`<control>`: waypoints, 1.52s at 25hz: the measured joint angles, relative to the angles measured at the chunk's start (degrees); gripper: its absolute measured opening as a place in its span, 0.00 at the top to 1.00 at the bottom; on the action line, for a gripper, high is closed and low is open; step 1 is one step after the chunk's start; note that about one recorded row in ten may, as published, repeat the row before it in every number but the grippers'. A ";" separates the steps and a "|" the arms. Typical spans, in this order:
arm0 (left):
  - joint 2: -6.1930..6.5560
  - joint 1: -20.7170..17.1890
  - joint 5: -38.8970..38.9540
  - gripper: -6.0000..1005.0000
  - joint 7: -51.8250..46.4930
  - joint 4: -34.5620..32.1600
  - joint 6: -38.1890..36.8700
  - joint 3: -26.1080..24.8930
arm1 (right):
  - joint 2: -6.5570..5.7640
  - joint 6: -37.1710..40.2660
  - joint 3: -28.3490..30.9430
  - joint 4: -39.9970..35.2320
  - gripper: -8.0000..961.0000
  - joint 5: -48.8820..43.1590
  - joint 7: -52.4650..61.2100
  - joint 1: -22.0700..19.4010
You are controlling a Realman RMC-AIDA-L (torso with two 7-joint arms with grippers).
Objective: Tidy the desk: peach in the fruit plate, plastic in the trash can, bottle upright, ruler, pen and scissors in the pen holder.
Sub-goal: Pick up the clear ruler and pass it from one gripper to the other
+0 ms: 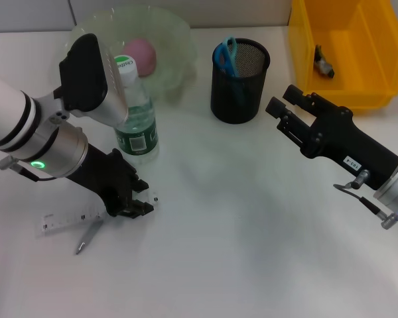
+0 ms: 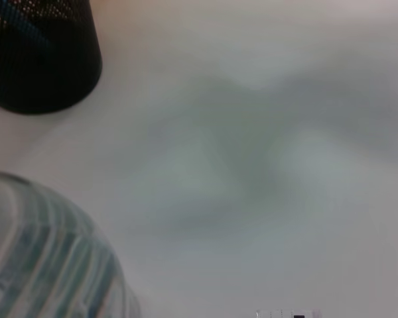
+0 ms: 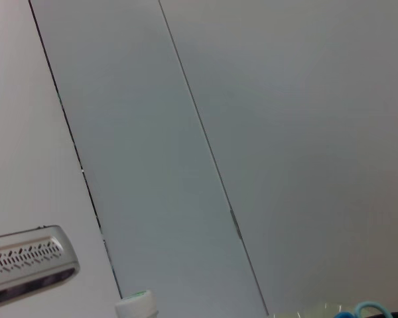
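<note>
Head view: my left gripper point(image 1: 134, 202) sits low at lower left, fingers closed on the end of the clear ruler point(image 1: 69, 220) lying flat on the white desk point(image 1: 252, 232), a pen point(image 1: 88, 237) just beside it. My right gripper point(image 1: 283, 112) hovers spread and unladen at centre right, near the black mesh pen holder point(image 1: 239, 81) with blue scissors point(image 1: 227, 55). Behind, the bottle point(image 1: 135, 116) stands upright and the peach point(image 1: 141, 54) lies in the green plate point(image 1: 172, 40).

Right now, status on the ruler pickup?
Left gripper down at ruler, grip unconfirmed. Right gripper idle beside pen holder. Pen on desk under ruler; bottle upright close behind.
</note>
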State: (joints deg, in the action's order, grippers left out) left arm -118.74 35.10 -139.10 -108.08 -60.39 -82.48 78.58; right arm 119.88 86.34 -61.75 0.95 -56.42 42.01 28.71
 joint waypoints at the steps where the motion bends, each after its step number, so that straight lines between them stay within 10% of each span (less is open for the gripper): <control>1: 0.01 0.00 0.10 0.60 -0.03 -0.24 -0.12 -0.15 | 0.00 -0.01 0.00 0.00 0.49 0.05 0.00 0.00; 22: 0.23 -6.45 13.72 0.60 -0.95 -23.49 -7.41 -6.77 | 0.00 -0.04 3.77 0.57 0.49 0.61 -0.07 -1.92; 38: 0.34 -11.05 46.79 0.60 9.80 -12.39 -7.28 -13.59 | -0.73 3.50 1.97 -2.72 0.49 -3.13 3.00 -5.00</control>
State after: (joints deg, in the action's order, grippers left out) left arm -118.40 24.05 -92.32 -98.28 -72.78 -89.77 64.99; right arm 119.14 89.84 -59.77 -1.77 -59.55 45.02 23.71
